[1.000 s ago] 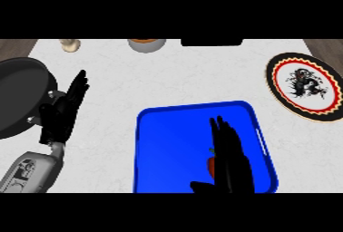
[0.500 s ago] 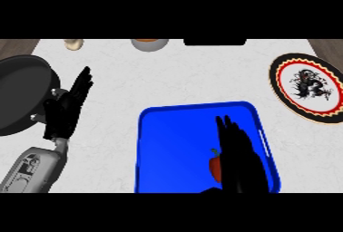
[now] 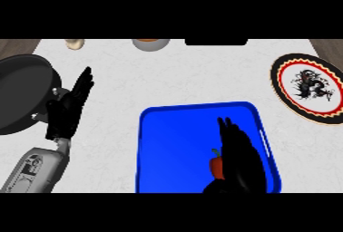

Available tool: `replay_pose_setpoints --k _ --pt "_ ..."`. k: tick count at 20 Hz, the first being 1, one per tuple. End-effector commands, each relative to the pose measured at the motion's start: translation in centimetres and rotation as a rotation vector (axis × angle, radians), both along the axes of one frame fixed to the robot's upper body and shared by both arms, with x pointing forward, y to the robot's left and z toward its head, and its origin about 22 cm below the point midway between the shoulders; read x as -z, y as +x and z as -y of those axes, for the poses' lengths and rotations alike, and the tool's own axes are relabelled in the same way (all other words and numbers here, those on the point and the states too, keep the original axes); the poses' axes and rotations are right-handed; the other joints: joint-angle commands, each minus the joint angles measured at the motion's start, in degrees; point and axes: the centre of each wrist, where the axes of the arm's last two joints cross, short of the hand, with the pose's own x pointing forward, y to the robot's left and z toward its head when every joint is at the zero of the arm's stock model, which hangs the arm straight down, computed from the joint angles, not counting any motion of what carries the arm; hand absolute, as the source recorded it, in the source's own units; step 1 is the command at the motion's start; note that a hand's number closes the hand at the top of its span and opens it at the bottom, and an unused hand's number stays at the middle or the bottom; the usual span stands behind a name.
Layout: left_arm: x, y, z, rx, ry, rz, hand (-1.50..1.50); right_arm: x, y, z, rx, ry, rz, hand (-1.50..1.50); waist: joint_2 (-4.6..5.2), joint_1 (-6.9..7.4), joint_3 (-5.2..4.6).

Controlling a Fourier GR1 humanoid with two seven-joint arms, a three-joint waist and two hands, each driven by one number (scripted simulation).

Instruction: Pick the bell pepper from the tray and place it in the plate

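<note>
- A shallow bright blue rectangular tray [image 3: 181,149] is being shown on the pale marbled counter top [image 3: 174,77], at the near middle of the scene.
- A small red bell pepper with a green stem [image 3: 218,165] is being seen inside the tray, in its near right part, resting on the tray floor.
- The black right hand [image 3: 240,158] is being held over the tray with its fingers [image 3: 227,131] stretched straight towards the far side; nothing is being gripped by them.
- The pepper is being partly covered by this hand: only its left portion is showing, just at the left edge of the palm, nearer than the fingertips. Whether it is being touched cannot be told.
- A round plate with a red, black and cream pattern [image 3: 309,88] is being shown at the far right, well apart from the tray.
- The black left hand [image 3: 69,106] is being held open at the left, fingers straight and up, resting beside a dark round pan [image 3: 20,97].
</note>
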Motion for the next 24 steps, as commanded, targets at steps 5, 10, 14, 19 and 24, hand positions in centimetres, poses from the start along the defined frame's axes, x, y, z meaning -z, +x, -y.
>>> replay_pose_setpoints --k 5,10,14,19,24 --pt "0.4 -0.1 0.8 -0.004 -0.01 -0.004 0.0 3.4 -0.1 -0.8 0.044 -0.08 -0.165 -1.5 -0.03 -0.09 0.01" --pt "-1.3 0.1 -1.1 0.009 0.0 -0.003 0.0 6.4 0.8 1.9 0.04 -0.087 -0.195 -1.5 -0.05 0.0 0.03" --pt "1.1 -1.0 0.3 0.012 -0.004 -0.016 0.0 8.0 0.4 3.3 0.058 -0.078 -0.182 -1.5 -0.05 -0.06 0.03" --pt "1.4 -0.5 1.0 0.022 -0.011 -0.002 0.0 7.7 1.6 1.7 0.055 -0.07 -0.225 -1.5 -0.03 -0.09 0.01" --pt "0.1 0.0 -1.7 -0.004 -0.002 -0.011 0.0 9.3 0.8 3.1 0.02 -0.123 -0.118 1.5 -0.03 -0.14 0.02"
